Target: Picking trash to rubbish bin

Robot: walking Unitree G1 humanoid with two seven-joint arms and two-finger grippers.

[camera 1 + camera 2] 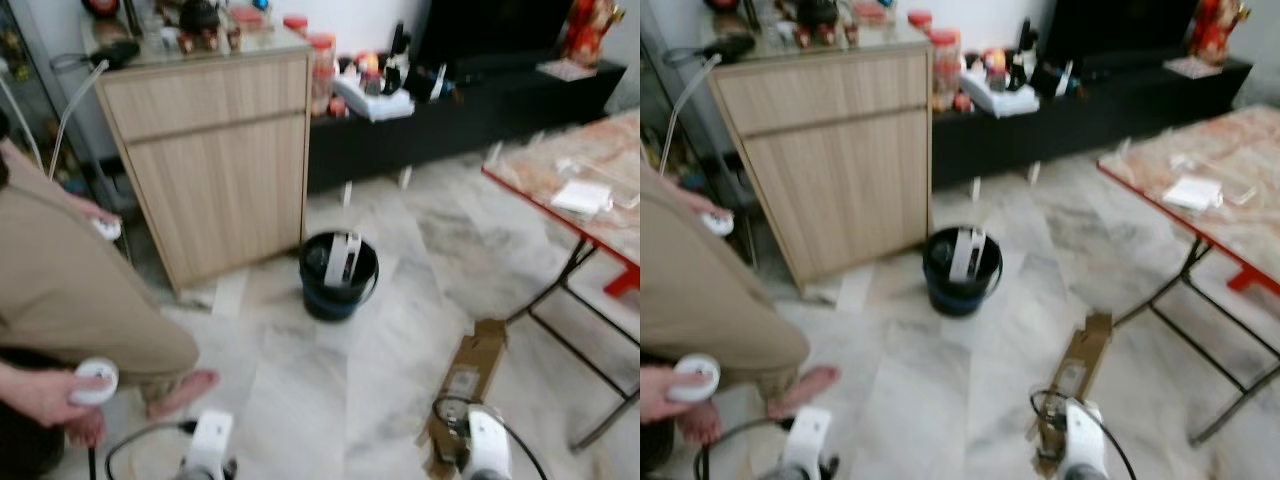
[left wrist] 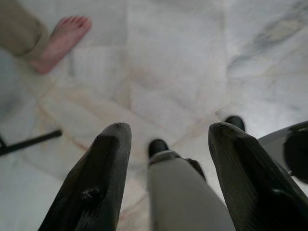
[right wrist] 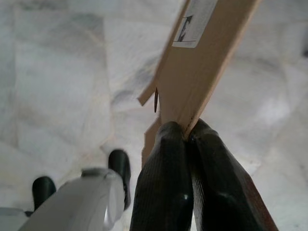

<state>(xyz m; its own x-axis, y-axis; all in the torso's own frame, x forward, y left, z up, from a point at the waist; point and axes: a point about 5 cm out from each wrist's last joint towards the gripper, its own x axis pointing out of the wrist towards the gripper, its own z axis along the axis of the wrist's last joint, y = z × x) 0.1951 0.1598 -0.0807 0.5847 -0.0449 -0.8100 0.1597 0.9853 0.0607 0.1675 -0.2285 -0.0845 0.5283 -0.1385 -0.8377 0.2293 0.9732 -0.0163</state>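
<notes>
Pale marble floor tiles [image 1: 330, 400] are spreading across a living room, with a light wooden cabinet [image 1: 215, 170] standing at the far left and a long black TV bench [image 1: 470, 110] running along the far wall. A black rubbish bin [image 1: 338, 275] is sitting on the floor just right of the cabinet, with a white piece of trash [image 1: 342, 258] already poking out of it. At the right, a desk [image 1: 585, 190] with a red edge and thin metal legs is carrying some white papers [image 1: 582, 196].

The right gripper [image 3: 187, 132] is clenching its 2 black fingers on the near end of a flattened cardboard box [image 1: 470, 375] — the box is angling up and away toward the far side, near right of the bin and well apart from it. The left gripper [image 2: 166, 144] is hanging released over bare floor, its 2 fingers spread wide.

At the left a person in beige trousers [image 1: 70, 290] is standing barefoot, a hand [image 1: 45, 392] holding a white controller [image 1: 95, 380].
</notes>
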